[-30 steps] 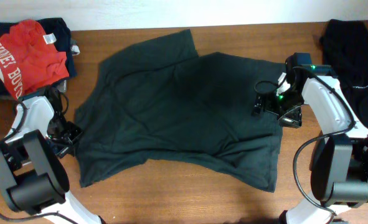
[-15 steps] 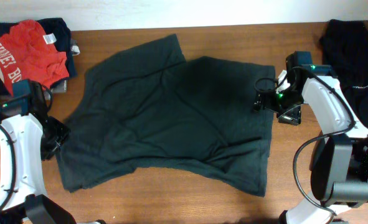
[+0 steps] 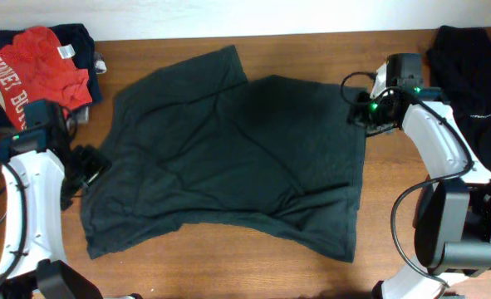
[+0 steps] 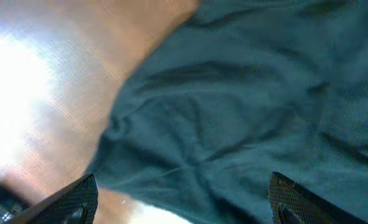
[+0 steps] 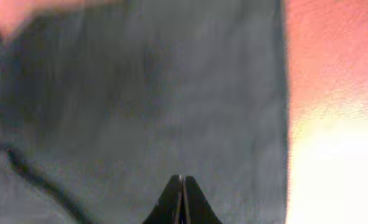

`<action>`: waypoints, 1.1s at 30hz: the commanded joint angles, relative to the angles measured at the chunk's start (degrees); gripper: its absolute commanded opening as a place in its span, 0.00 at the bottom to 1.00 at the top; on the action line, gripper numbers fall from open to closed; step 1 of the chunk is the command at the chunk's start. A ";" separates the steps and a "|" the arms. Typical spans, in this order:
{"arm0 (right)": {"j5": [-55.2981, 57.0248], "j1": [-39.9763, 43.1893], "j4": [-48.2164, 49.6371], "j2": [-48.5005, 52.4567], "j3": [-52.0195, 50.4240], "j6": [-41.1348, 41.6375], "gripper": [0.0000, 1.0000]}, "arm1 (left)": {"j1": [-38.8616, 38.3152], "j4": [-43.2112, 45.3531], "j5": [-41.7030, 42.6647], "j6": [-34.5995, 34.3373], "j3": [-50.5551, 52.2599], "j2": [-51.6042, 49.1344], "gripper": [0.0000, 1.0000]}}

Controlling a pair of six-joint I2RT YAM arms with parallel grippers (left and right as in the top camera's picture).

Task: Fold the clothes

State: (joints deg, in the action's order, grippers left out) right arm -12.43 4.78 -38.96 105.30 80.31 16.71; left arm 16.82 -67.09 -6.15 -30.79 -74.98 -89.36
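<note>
At the left gripper [image 4: 182, 190], jaws spread wide and gripping nothing, poised well above the rumpled left edge of the dark green T-shirt [image 3: 228, 158]. At the right gripper [image 5: 182, 186], jaws pressed together, raised over the shirt's far right corner; cannot tell whether any cloth is pinched. Between the two tools, shirt lying open on the wooden table [image 3: 311, 50]. Behind the left gripper, a red shirt [image 3: 37, 71] with white lettering atop a dark garment [image 3: 77, 37]. Off the right gripper's outer side, a black garment [image 3: 469, 66].
</note>
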 commanded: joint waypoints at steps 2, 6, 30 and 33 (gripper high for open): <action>7.30 -0.20 5.73 4.55 -0.04 2.05 0.04 | -2.71 2.47 2.54 2.16 0.00 0.57 0.87; 8.48 -0.20 12.13 10.67 0.00 2.03 0.04 | -5.62 2.12 3.04 2.16 0.00 0.57 0.87; 9.55 -0.22 21.92 17.68 0.17 2.73 0.04 | -5.97 2.91 2.97 2.16 0.00 0.57 0.95; 10.64 -0.22 22.08 18.82 0.17 4.85 0.04 | -5.97 3.48 2.99 2.16 0.00 0.57 0.96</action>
State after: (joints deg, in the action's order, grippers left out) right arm -3.81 4.78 -17.08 122.17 80.29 19.16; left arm 11.03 -64.07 -3.38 -29.34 -74.98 -89.36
